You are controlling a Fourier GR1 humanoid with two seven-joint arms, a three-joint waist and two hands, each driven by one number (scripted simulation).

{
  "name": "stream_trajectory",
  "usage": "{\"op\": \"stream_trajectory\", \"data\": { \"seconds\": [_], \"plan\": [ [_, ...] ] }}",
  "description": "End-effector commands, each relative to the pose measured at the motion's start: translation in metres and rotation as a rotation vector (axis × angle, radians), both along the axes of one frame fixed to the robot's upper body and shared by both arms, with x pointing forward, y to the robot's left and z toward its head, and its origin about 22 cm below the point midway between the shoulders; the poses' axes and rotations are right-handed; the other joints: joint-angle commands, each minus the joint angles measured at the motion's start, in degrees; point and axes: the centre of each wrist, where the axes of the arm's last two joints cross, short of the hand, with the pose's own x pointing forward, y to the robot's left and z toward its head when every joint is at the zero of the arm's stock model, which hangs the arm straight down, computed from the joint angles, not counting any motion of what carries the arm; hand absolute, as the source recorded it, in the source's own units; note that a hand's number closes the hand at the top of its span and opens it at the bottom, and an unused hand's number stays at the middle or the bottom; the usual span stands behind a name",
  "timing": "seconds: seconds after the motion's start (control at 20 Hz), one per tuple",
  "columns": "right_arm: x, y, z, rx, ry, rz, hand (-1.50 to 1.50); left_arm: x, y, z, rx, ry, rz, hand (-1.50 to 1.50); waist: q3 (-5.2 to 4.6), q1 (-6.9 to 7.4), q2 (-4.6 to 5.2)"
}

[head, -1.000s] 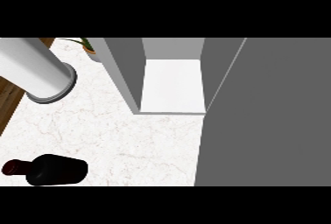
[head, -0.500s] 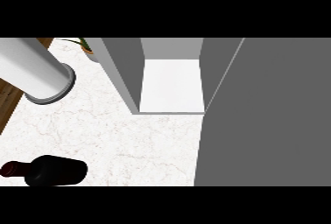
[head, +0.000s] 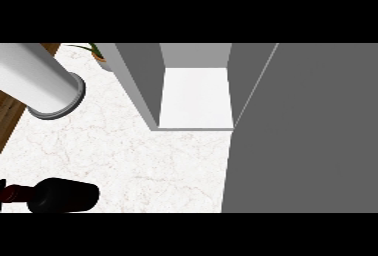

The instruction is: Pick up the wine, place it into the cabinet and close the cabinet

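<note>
The big grey cabinet door [head: 303, 130] is standing open and filling the right side of the view, and beside it the cabinet [head: 136, 85] is showing its white shelf [head: 196, 97], with nothing to be seen on it. The white marble worktop [head: 148, 160] is spreading out below. A grey forearm [head: 37, 77] is coming in at the upper left, but only the dark tip of a robot hand is showing, at the lower left edge by the wine's neck — so I cannot tell if either robot hand is released, clenched or grasping something. At the lower left edge the wine [head: 63, 196] is lying on its side on the worktop, well apart from the cabinet, its dark fat body pointing right and its thin reddish neck running off the left edge. A small potted plant [head: 96, 52] is peeking out at the top behind the cabinet. The wine is probably glass — hard, smooth, a bit heavy and easy to break. It is looking round, so it may be rolling away if pushed. I think the best place to be holding it is around the fat middle, not the thin neck.
</note>
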Motion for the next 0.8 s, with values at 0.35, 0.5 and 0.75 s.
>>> {"op": "stream_trajectory", "data": {
  "seconds": [0.35, 0.5, 0.75],
  "plan": [
    [-0.024, -0.002, 0.019, 0.041, -0.056, 0.052, -1.5, 0.007, 0.001, -0.041, -0.011, -0.006, -0.051, -1.5, 0.0, 0.15, 0.03],
    [-0.023, -0.012, 0.011, 0.047, -0.063, 0.025, -1.5, 0.004, -0.014, -0.047, -0.027, -0.018, -0.057, -1.5, 0.04, 0.1, 0.03],
    [-0.017, -0.005, 0.012, 0.044, -0.06, 0.05, -1.5, 0.017, 0.001, -0.073, -0.027, -0.006, -0.044, -1.5, 0.0, 0.0, 0.08]
  ]
}}
